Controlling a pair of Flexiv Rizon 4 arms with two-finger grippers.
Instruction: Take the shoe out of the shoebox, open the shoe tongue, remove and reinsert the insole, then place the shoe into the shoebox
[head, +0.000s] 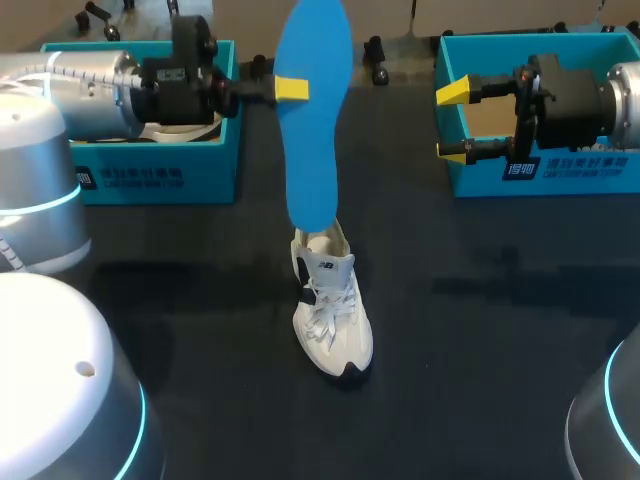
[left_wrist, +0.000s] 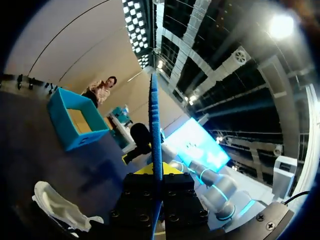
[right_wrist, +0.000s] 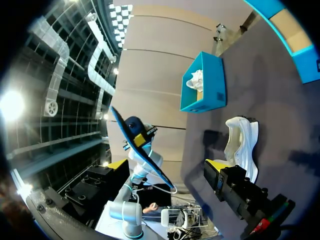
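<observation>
My left gripper (head: 290, 88) is shut on a blue insole (head: 312, 120), which hangs upright in the air above the table's middle. In the left wrist view the insole (left_wrist: 154, 120) shows edge-on, rising from between the fingers of the left gripper (left_wrist: 156, 169). A white sneaker (head: 331, 315) stands on the dark table just below the insole's lower end, toe toward the front. The right gripper (head: 452, 122) hangs open and empty in front of the right teal shoebox (head: 560, 170). From the right wrist I see the sneaker (right_wrist: 242, 145) and the insole (right_wrist: 137, 147) ahead of the right gripper (right_wrist: 167, 165).
A second teal box (head: 150, 175) stands at the back left behind my left arm, with white material inside (right_wrist: 197, 80). The right box (left_wrist: 75, 120) looks open with a brown bottom. Dark table (head: 480, 330) surrounds the sneaker.
</observation>
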